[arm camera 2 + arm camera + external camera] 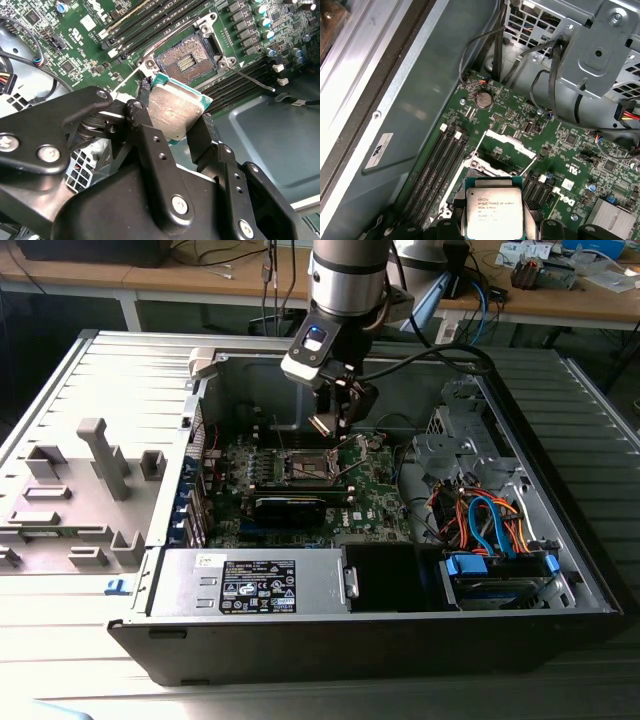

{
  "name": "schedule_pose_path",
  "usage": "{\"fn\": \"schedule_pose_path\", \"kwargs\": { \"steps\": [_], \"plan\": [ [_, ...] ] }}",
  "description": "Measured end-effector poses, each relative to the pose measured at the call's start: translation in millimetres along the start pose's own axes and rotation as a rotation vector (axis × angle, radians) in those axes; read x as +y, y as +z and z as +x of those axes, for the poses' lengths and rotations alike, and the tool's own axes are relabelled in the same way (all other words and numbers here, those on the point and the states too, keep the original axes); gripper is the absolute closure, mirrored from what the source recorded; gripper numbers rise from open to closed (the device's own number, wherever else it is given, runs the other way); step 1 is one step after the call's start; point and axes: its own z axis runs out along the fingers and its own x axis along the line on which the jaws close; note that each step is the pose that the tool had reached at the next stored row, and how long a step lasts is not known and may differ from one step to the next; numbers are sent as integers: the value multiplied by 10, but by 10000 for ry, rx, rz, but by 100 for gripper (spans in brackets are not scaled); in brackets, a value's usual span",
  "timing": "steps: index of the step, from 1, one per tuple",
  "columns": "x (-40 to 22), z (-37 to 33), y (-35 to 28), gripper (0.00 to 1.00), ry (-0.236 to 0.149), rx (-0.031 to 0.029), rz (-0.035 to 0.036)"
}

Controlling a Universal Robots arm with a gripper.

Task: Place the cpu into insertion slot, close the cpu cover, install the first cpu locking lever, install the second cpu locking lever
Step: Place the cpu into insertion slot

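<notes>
On the exterior view's left, a grey fixture block (100,455) sits on the ribbed table (60,620), right beside the open pc case (380,640). Mid-case, the gripper (338,420) hangs over the green motherboard (375,490). Its fingers (145,125) are clamped on the cpu (176,110) by two opposite edges, metal top facing the first wrist view. The cpu is held just above the insertion slot (186,61), clear of it. The slot is bare, dark contact field exposed. The cpu cover (504,141) is swung up off the slot. Exterior view's right: orange and blue cables (480,520) by the drive cage.
</notes>
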Motion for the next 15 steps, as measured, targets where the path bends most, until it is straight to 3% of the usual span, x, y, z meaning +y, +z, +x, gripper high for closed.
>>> {"fn": "schedule_pose_path", "kwargs": {
  "steps": [15],
  "plan": [
    [0,0,3,45,417,-8,-7]
  ]
}}
